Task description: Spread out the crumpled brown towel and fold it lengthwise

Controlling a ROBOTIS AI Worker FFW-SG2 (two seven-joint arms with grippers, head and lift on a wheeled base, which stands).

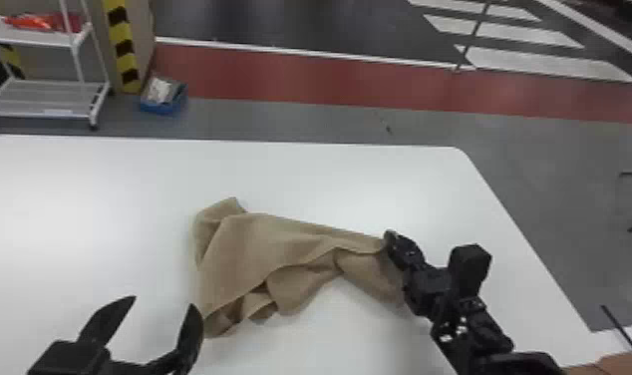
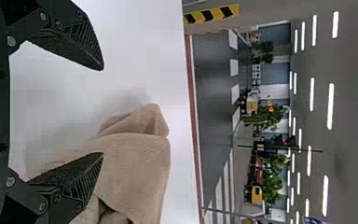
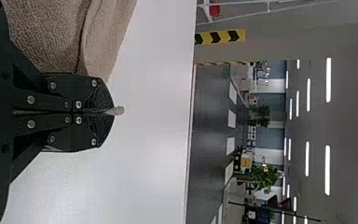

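- Head view: the brown towel (image 1: 260,249) lies in a rumpled heap mid-table, folds stacked toward the robot's side, far edge drawn fairly straight. White table (image 1: 105,199) all round it.
- Same view, R gripper (image 1: 391,239) is at the towel's R end, w/ the cloth running up to its tips. L gripper (image 1: 163,301) sits just beside the near L part, fingers wide apart, nothing between them.
- L wrist view: two released fingers w/ a broad gap; one finger overlaps the cloth from this angle, can't tell if it touches. Rounded towel end w/ a small turned-over flap beyond the tips; that flap looks like a decent spot to grab, tho a single layer wd be best.
- R wrist view: fingers clenched on a bit of towel, a small nub (image 3: 117,110) poking out past the tips. Nap looks fuzzy, terry-like; the rest hangs off beside the fingers.
- Handling, my guess: light, limp, not fragile, grippy rather than slick. Won't hold shape, so it'll bunch if pushed; needs pulling from 2 corners. Next I'd want L to pinch the far L corner, then both draw apart to get it flat b4 any lengthwise fold. Risk: L nips several layers at once.
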